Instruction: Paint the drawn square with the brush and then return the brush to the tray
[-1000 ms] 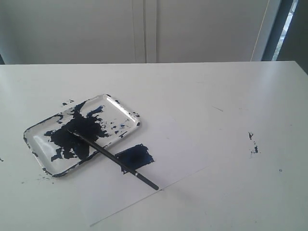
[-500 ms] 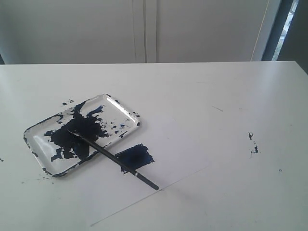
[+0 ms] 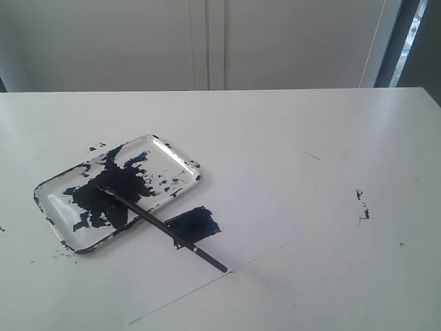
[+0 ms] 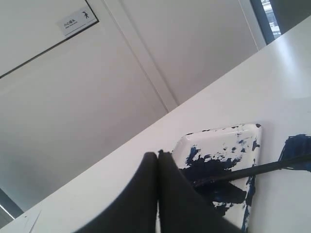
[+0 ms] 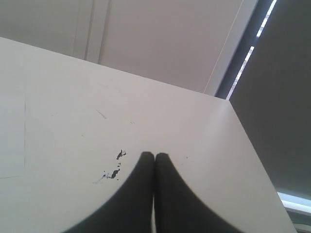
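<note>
The white tray (image 3: 180, 161), smeared with dark navy paint, sits left of centre on the table. The black brush (image 3: 162, 225) lies with its tip in the tray's paint and its handle sticking out over the rim, across the dark painted square (image 3: 196, 224) on the paper (image 3: 255, 214). Neither gripper shows in the exterior view. In the left wrist view my left gripper (image 4: 158, 153) is shut and empty, with the tray (image 4: 221, 141) and brush (image 4: 252, 169) just beyond it. My right gripper (image 5: 154, 155) is shut and empty above bare table.
Small paint specks (image 3: 362, 205) mark the table at the right, also visible as specks (image 5: 112, 171) in the right wrist view. More spatter (image 3: 63, 254) lies by the tray's near-left corner. A pale wall with a panel seam stands behind the table.
</note>
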### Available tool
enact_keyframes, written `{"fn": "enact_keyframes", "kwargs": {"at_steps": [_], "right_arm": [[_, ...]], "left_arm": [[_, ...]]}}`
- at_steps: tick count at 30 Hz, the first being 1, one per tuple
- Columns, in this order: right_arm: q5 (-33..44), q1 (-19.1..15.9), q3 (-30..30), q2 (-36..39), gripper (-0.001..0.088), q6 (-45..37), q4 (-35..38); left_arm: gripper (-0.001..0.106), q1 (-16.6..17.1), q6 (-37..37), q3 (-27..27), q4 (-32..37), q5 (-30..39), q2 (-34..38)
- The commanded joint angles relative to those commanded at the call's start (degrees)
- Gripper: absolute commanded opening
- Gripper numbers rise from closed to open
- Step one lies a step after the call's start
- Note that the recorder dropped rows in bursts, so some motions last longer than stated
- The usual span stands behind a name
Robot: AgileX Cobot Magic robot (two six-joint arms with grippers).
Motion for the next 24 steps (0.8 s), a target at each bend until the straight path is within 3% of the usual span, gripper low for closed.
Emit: {"fn": "enact_keyframes", "kwargs": {"at_steps": [8,11,24], "right_arm": [[0.0,0.0,0.0,0.0,0.0,0.0,0.0],[0.0,0.0,0.0,0.0,0.0,0.0,0.0],[0.0,0.0,0.0,0.0,0.0,0.0,0.0]], "left_arm": [[0.0,0.0,0.0,0.0,-1.2,0.0,0.0],[0.0,0.0,0.0,0.0,-12.9,0.0,0.0],[0.0,0.0,0.0,0.0,-13.1,0.0,0.0]]}}
